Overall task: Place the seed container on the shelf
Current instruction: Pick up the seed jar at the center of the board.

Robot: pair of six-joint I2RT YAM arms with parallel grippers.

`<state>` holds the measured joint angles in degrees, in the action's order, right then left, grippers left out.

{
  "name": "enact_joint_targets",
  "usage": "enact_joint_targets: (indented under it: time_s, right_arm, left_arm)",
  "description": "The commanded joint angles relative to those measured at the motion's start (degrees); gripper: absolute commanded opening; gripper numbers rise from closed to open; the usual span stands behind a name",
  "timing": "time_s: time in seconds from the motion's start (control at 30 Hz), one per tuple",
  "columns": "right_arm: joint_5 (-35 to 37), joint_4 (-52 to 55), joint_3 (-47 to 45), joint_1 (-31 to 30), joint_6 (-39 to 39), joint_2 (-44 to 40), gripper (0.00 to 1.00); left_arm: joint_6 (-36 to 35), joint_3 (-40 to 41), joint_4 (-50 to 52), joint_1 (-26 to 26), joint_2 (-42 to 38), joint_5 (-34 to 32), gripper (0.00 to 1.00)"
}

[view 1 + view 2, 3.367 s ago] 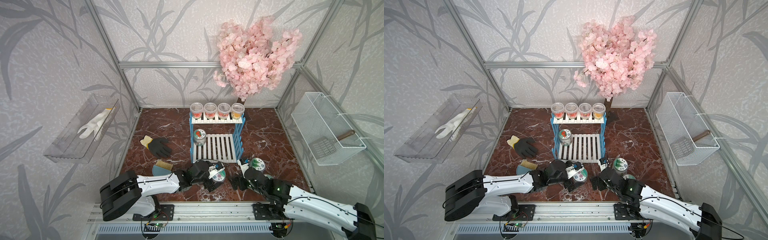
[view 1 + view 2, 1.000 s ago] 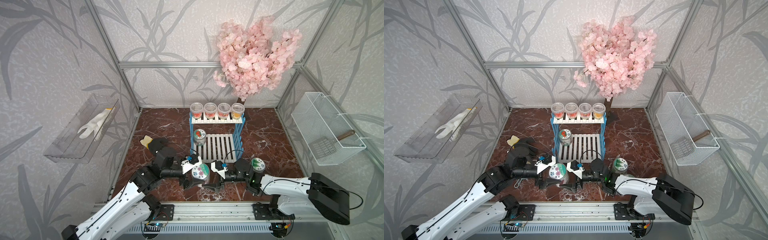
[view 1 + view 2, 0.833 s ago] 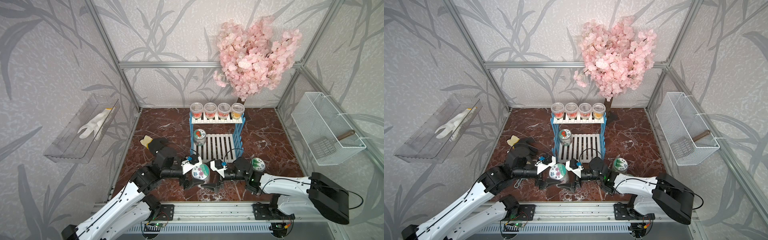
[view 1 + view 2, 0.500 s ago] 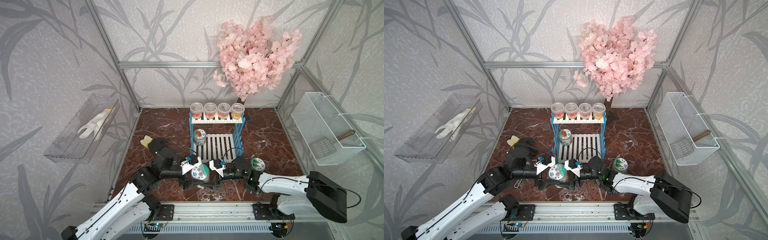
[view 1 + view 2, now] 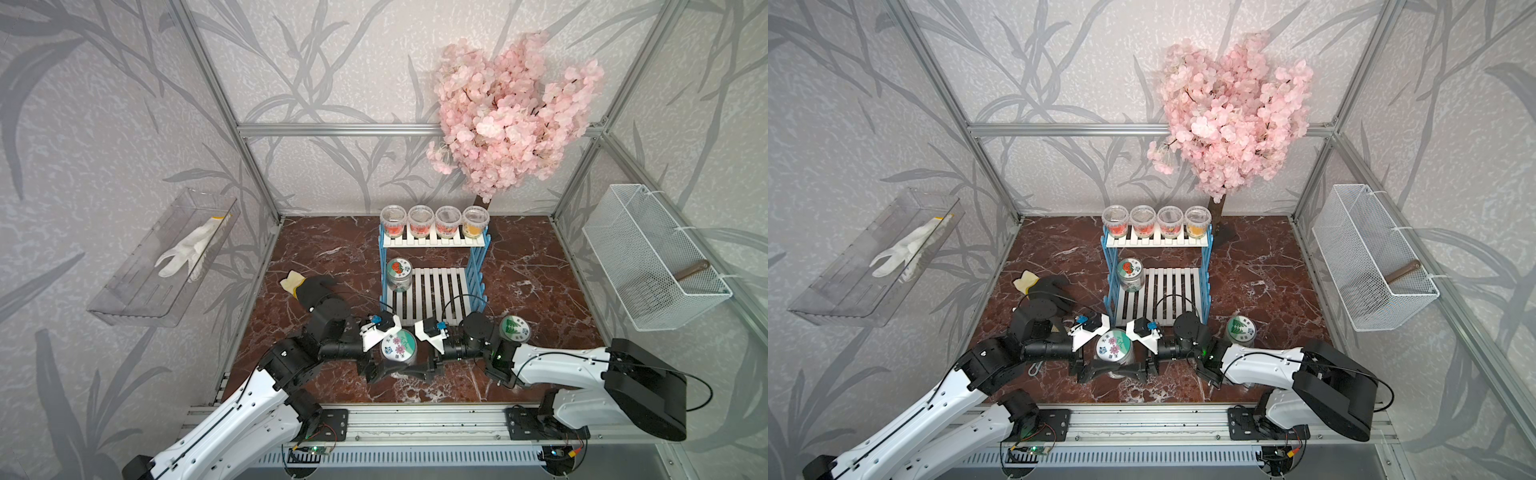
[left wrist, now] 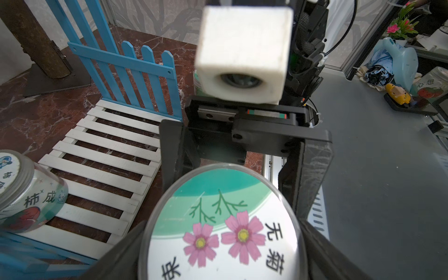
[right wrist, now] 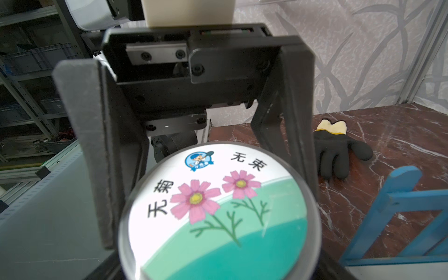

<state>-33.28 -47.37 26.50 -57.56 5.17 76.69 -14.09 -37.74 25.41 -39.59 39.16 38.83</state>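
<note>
The shelf (image 5: 473, 274) opens on its near side, between its blue side frames (image 5: 382, 266). Its lower board (image 5: 436, 286) is bare except for a red-label jar (image 5: 399, 275) in the far left corner. Four cups (image 5: 420, 220) fill the upper board (image 5: 434, 242) edge to edge. On the floor (image 5: 540, 270), a green-lidded jar (image 5: 514, 329) stands right of the shelf front beside the right arm (image 5: 552, 365), and a black glove (image 5: 312, 286) lies left of it.

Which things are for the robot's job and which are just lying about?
Job: clear round seed jar with pink-flower lid; blue-and-white slatted shelf.
Lying about: black rubber glove; white cloth glove; pink blossom tree; white wire-mesh basket.
</note>
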Motion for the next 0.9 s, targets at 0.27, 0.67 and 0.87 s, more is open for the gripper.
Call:
enact_joint_targets:
  time_s: [0.27,0.67,0.87]
  right_arm:
    - [10.17,2.9,-3.03,-0.11,1.13,-2.48,0.82]
    - [36.17,12.35,-4.44,-0.1,2.51,-6.99,0.82]
    - [49.69,12.69,-2.61,-0.27,7.35,-5.14,0.82]
  left_arm:
    - [9.09,1.9,-7.23,-0.1,-4.59,-9.19,1.0]
    - [30.81,8.98,-11.68,-0.05,-11.95,-29.25,1.0]
    - [37.29,11.46,-14.67,-0.05,-9.52,-28.04,1.0]
